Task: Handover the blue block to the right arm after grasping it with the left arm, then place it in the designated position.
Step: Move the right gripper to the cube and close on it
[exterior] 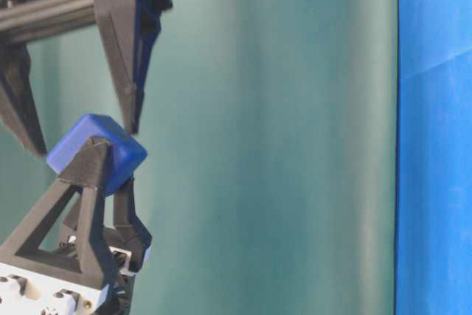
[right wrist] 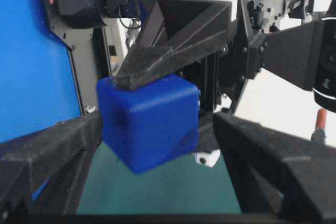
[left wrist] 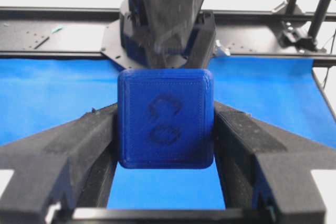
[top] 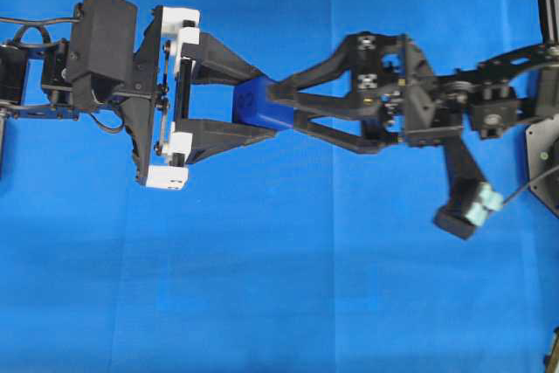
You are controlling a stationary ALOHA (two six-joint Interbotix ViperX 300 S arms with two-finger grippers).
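Looking at the closest view first, the left wrist camera, the blue block (left wrist: 165, 117) fills the middle of the shot, pinched on both sides by the left tool (left wrist: 165, 145), so that one is clamped on the block and holding it up off the blue cloth (left wrist: 47, 98) on the desk.

From the right wrist camera, the right tool (right wrist: 152, 145) has its two fingers spread wide on either side of the block, with a gap on each side, so no grip from that arm yet.

Further out, the overhead view shows the two arms meeting nose to nose mid-desk, with the block between the left tool's tips and the right tool's tips right up around it.

So I'd say this is the handover step, just before the swap. Next up, the right tool needs to squeeze shut on the free faces, and only then should the left one let go. Letting go early probably drops it.
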